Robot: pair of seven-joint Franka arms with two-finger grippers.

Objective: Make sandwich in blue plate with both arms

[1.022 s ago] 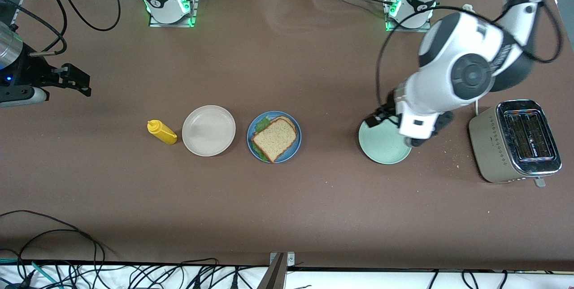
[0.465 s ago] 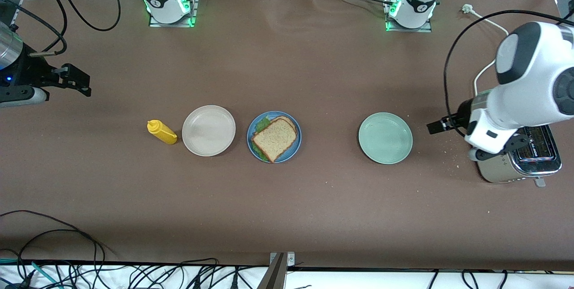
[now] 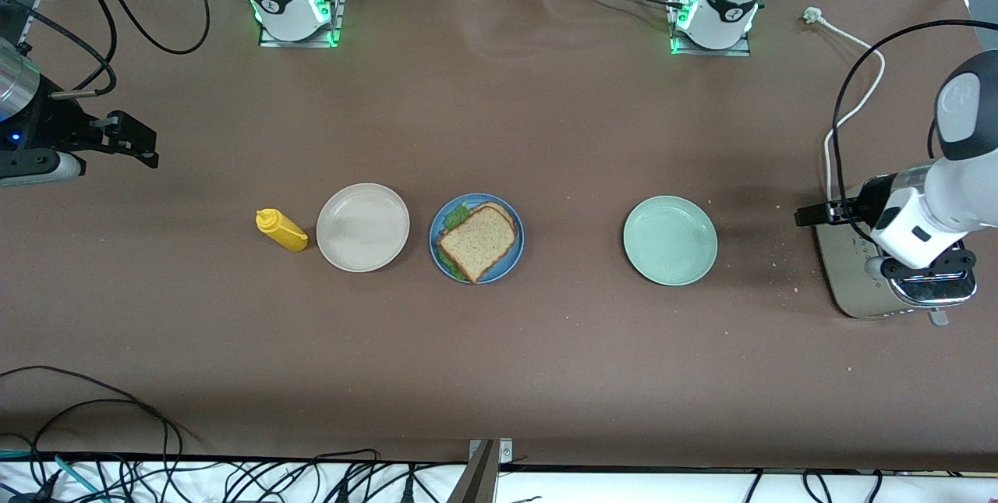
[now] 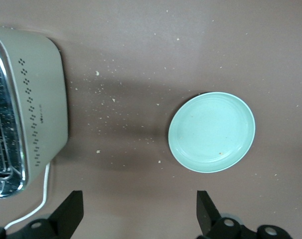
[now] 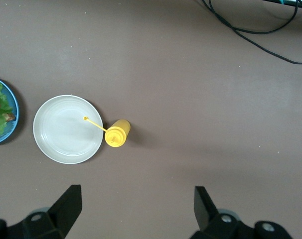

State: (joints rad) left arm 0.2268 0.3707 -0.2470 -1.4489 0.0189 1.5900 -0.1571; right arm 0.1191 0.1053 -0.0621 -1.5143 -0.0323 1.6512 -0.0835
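The things on the table sit in one row, about equally near the front camera. The sandwich [image 3: 477, 242] lies in the blue plate [image 3: 511, 252]: brown speckled bread on top, a second slice peeking out under it, crinkly green lettuce showing at the edge toward the right arm's end. It looks finished, so the task seems all but done. Beside it toward the right arm's end is the beige plate [image 3: 362, 227], round, matte and bare, then a glossy yellow squeeze bottle [image 3: 281, 229] with a thin nozzle. Toward the left arm's end lies the pale green plate [image 3: 670, 240], smooth with a shallow rim, also bare; crumbs dot the brown table [image 3: 499, 363] between it and the toaster [image 3: 850, 296], a boxy beige appliance with rounded corners, chrome top and white cord.

The left gripper [image 4: 138, 211] hangs over the toaster's end, jaws wide and holding nothing. The right gripper [image 5: 136, 209] waits high over the right arm's end of the table, farther up than the bottle, jaws likewise wide and empty.

Risks, as I judge them: the top slice sits slightly skewed, so a nudge to the plate could slide it off the lettuce; the left arm is close above the toaster and its cord, and a careless swing could snag the cord or knock the toaster
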